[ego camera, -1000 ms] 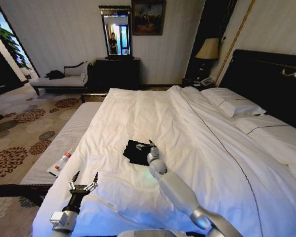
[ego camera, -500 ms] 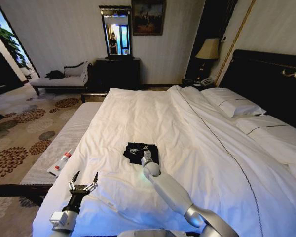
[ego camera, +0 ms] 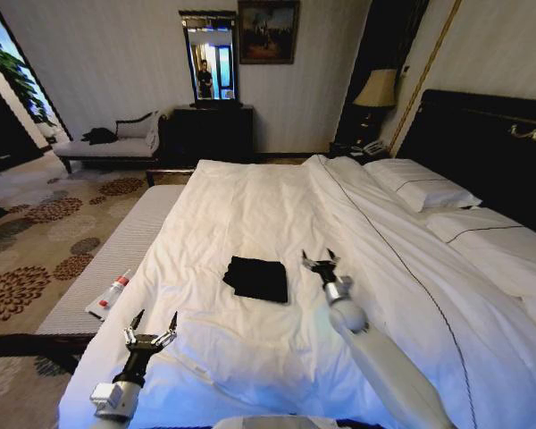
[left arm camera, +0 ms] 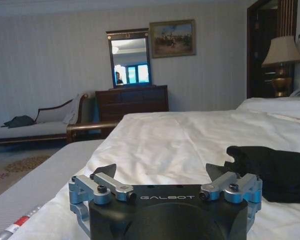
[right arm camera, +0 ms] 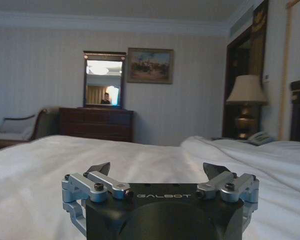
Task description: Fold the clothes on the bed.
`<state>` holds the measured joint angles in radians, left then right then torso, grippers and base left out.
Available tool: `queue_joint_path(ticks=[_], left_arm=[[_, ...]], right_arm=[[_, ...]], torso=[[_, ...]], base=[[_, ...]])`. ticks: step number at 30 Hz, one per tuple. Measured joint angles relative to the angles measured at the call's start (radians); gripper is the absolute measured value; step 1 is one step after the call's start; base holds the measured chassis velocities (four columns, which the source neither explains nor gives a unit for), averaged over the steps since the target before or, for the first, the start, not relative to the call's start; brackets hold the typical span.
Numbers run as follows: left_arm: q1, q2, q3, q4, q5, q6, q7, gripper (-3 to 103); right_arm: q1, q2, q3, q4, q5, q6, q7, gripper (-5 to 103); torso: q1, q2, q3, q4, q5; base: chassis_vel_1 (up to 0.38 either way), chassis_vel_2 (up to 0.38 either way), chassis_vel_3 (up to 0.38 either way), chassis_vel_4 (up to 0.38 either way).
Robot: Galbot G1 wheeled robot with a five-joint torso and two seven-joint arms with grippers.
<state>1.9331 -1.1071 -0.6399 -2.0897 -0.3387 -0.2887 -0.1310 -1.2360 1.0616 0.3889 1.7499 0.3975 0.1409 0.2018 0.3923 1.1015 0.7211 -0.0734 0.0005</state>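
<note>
The clothes (ego camera: 258, 278), a black T-shirt folded into a small rectangle, lie on the white duvet of the bed (ego camera: 277, 206), near its middle. In the left wrist view the clothes (left arm camera: 275, 170) show as a dark bundle off to one side of the fingers. My right gripper (ego camera: 321, 263) hovers open just to the right of the clothes, apart from them, with nothing between its fingers (right arm camera: 97, 169). My left gripper (ego camera: 153, 323) stands open over the bed's near left corner, well short of the clothes, and holds nothing.
A grey bench (ego camera: 116, 259) runs along the bed's left side with a small red-capped bottle (ego camera: 114, 290) on it. White pillows (ego camera: 424, 189) and a dark headboard (ego camera: 491, 143) are at the right. A dresser (ego camera: 210, 132), a chaise (ego camera: 107, 147) and a lamp (ego camera: 376, 89) line the far wall.
My right gripper has left the clothes and swung to the right, now standing open beside them. The clothes lie flatter and squarer. The left arm has not moved.
</note>
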Motion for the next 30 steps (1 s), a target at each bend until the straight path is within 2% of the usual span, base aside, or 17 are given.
queue_joint_path(ticks=[4,8,9,13,18,30], left_arm=[[0.000,0.000,0.000,0.000,0.000,0.000,0.000,100],[0.000,0.000,0.000,0.000,0.000,0.000,0.000,100],[0.000,0.000,0.000,0.000,0.000,0.000,0.000,100],[0.000,0.000,0.000,0.000,0.000,0.000,0.000,100],[0.000,0.000,0.000,0.000,0.000,0.000,0.000,100],[0.000,0.000,0.000,0.000,0.000,0.000,0.000,100]], right_arm=[[-0.148,0.010,0.115,0.072,-0.030,0.038,-0.033,100],[-0.312,0.082,0.231,0.127,-0.090,0.106,-0.086,100],[-0.312,0.082,0.231,0.127,-0.090,0.106,-0.086,100],[-0.471,0.159,0.313,0.161,-0.154,0.176,-0.128,100],[-0.569,0.203,0.341,0.177,-0.194,0.229,-0.149,100],[-0.593,0.219,0.346,0.192,-0.210,0.239,-0.162,100]], torso=[[0.000,0.000,0.000,-0.0001,-0.0006],[0.000,0.000,0.000,0.0002,-0.0005],[0.000,0.000,0.000,0.0002,-0.0005],[0.000,0.000,0.000,-0.0002,-0.0005],[0.000,0.000,0.000,0.0000,-0.0006],[0.000,0.000,0.000,0.0001,-0.0005]], base=[[0.000,0.000,0.000,0.000],[0.000,0.000,0.000,0.000],[0.000,0.000,0.000,0.000],[0.000,0.000,0.000,0.000],[0.000,0.000,0.000,0.000],[0.000,0.000,0.000,0.000]])
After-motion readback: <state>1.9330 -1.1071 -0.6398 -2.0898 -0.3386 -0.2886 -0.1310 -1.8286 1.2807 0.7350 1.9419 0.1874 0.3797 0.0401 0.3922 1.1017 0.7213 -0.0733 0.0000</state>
